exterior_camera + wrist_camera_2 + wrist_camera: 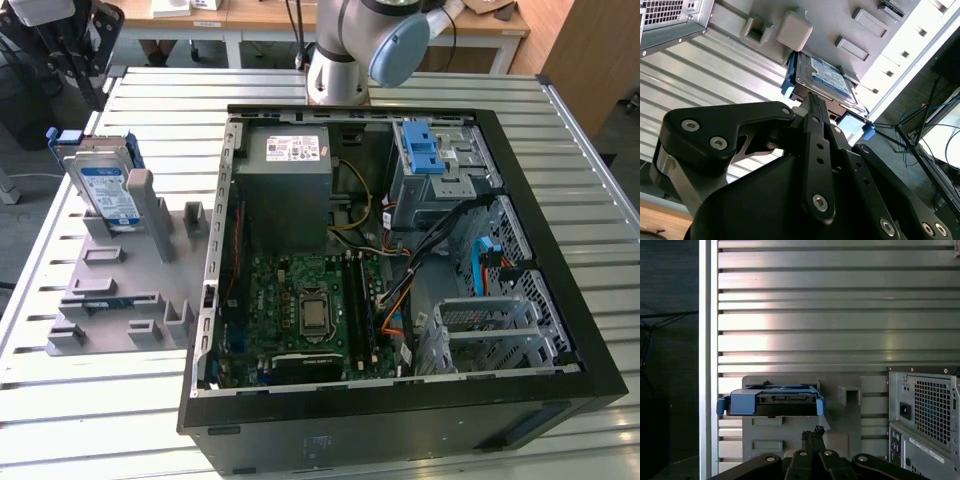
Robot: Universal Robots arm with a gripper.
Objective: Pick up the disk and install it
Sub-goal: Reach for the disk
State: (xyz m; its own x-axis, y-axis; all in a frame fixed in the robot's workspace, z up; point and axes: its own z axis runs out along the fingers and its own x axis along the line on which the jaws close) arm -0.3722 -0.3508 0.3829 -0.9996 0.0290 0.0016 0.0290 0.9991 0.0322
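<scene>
Closing on disk: I judge this as the approach for the pick. Nothing is held.
Gripper: the gripper (816, 431) is drawn together on nothing in both wrist views. Its tip points at the disk and sits short of it, not touching.
Disk: the disk (108, 190) stands on edge in a slot of the grey holder (130, 290), on the counter (600, 180), at the exterior view's left of the open case (575, 300). It is not yet lifted.
Grasp: I'd spread the gripper before going nearer and centre it on the free upper edge. I'd pinch across the flat faces, not the blue frame (740, 402), which I'd expect to flex.
Pull: I'd draw it out straight along the slot, since a tilt could wedge it.
Edges: a holder post (140, 200) stands just beside the disk. The counter's rim (707, 340) is near the frame's end, with a drop beyond. The case wall is near the holder's other side.
Open room: bare slats lie behind the holder, and the space over the disk looks free.
</scene>
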